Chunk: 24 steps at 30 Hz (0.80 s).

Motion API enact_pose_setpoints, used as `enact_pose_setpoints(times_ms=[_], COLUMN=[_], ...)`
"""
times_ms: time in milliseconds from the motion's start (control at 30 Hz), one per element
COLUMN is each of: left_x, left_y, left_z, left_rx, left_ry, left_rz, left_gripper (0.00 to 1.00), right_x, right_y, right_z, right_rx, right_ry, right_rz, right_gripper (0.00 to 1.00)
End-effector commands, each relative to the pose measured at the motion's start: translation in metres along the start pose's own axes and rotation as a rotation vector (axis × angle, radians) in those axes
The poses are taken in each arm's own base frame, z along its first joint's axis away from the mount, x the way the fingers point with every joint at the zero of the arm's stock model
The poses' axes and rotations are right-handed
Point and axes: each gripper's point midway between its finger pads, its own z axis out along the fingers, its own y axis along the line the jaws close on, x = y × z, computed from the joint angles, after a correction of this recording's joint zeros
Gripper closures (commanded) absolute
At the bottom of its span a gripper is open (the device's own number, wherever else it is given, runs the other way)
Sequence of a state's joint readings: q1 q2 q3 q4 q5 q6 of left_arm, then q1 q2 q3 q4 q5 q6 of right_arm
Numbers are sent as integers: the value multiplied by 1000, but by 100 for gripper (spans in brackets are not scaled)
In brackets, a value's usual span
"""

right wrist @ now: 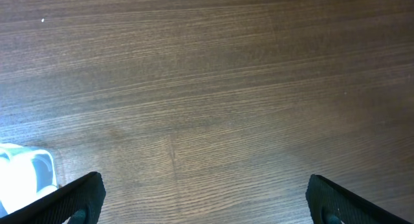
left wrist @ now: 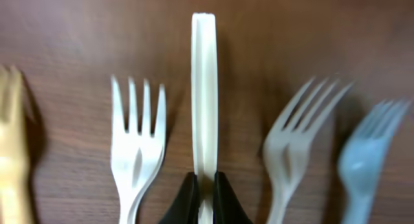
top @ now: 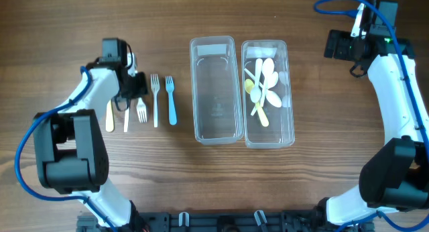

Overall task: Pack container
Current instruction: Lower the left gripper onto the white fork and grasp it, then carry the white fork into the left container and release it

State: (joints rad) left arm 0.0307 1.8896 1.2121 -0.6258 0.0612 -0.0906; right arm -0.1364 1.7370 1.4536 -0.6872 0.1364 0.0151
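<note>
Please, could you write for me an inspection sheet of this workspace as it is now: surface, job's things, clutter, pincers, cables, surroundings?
Surface: wooden table, plain brown grain.
Job's things: empty clear container; beside it a second container holding pale spoons; at the left a row with a yellow fork, two white forks and a blue fork.
Clutter: nothing seen.
Pincers: left pincer shut on a white utensil, seen edge-on; right pincer open over bare wood.
Cables: blue cables run along both arms, away from the containers.
Surroundings: nothing seen beyond the table.
</note>
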Motion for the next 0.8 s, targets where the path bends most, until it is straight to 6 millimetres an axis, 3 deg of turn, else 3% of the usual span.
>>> enact_pose_setpoints(times_ms=[0,133,233,300,467,767], left_x=[-41,-62,-66,-62,-47,-11], left_y=[-13,-20,-32,-65,-125,-201], left_z=[-39,-71,-88,-102,-112,-123], left_rx=[27,37,62,162,386,529], left_ry=[-108,-154,-150,-119,-56,14], left_rz=[16,23,39,34,0,125], left_gripper=[96,96,96,96,96,96], right_x=[-12,-12,-12,-12,-12,-12], right_y=[-2,-2,-2,-2,-2,-2], right_z=[-13,-13,-13,-13,-13,-13], right_rx=[11,11,11,11,11,11], right_ry=[-43,-43,-43,-43,-44,-43], right_rz=[14,14,14,14,14,13], right_gripper=[0,0,0,0,0,0])
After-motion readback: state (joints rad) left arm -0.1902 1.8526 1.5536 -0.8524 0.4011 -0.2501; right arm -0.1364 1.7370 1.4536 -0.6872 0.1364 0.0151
